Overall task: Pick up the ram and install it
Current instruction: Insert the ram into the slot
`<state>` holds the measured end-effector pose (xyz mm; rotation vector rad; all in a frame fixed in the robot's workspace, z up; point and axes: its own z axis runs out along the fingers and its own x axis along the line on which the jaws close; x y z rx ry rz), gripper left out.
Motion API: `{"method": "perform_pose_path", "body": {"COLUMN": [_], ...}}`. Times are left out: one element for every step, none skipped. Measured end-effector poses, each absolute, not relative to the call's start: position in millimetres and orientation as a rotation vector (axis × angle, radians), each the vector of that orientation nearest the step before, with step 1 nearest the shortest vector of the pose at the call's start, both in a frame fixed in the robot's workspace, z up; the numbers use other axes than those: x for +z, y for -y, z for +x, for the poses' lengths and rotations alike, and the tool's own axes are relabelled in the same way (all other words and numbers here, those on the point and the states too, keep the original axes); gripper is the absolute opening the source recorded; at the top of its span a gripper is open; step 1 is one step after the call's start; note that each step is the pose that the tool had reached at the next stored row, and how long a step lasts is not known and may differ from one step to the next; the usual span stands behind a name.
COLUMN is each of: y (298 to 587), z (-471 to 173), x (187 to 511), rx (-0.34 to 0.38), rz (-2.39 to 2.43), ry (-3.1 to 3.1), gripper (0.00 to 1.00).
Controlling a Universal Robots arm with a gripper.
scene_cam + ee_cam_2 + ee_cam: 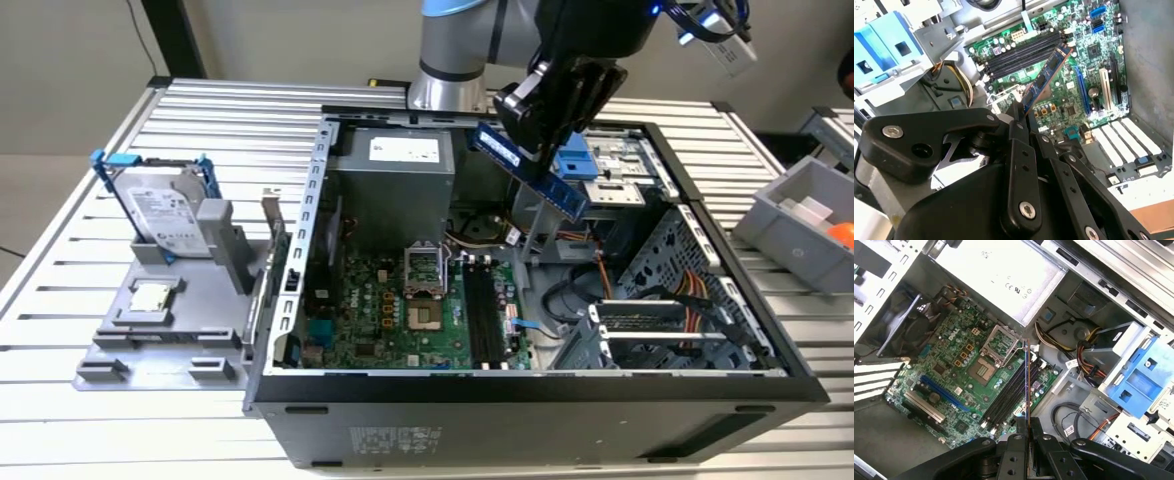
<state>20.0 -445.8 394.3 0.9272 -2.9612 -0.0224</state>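
The ram [537, 172], a long blue-green stick, hangs tilted in the air above the open computer case [534, 385]. My gripper [550, 148] is shut on its upper part. Below it on the green motherboard lie the black memory slots [483, 320], apart from the stick. In the second wrist view the ram [1046, 80] juts out from the gripper [1021, 122] over the slots [1024, 52]. The first wrist view has the ram [1027, 380] edge-on, coming out of the gripper [1026, 426] at an angle to the slots [1009, 395].
A silver hard drive in a blue frame [167, 210] and a small square processor chip [150, 298] rest on a grey stand at the exterior view's left. Inside the case are a power supply [394, 165], a processor socket [423, 275], a blue caddy [1141, 382] and cables. A grey bin [807, 225] stands at the right.
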Motion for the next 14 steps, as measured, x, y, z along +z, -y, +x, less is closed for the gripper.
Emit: {"method": "perform_pose_path", "body": {"y": [445.8,445.8,445.8,445.8,445.8,445.8,445.8,445.8,445.8,445.8,445.8,445.8,445.8,445.8], "z": [20.0,20.0,20.0,20.0,20.0,20.0,20.0,20.0,20.0,20.0,20.0,20.0,20.0,20.0], "x": [394.3,394.3,394.3,394.3,394.3,394.3,394.2,394.2,394.3,394.2,394.2,394.2,394.2,394.2], "rx": [-0.023,-0.023,-0.023,-0.023,-0.023,-0.023,-0.023,-0.023,-0.023,-0.023,-0.023,-0.023,-0.023,-0.023], "rz": [0.923,0.919,0.915,0.912,0.909,0.906,0.903,0.9,0.897,0.894,0.891,0.888,0.885,0.882], "ry": [2.963,2.964,2.965,2.966,2.967,2.968,2.969,2.97,2.971,2.971,2.972,2.973,2.974,2.975], "gripper": [0.0,0.0,0.0,0.0,0.0,0.0,0.0,0.0,0.0,0.0,0.0,0.0,0.0,0.0]}}
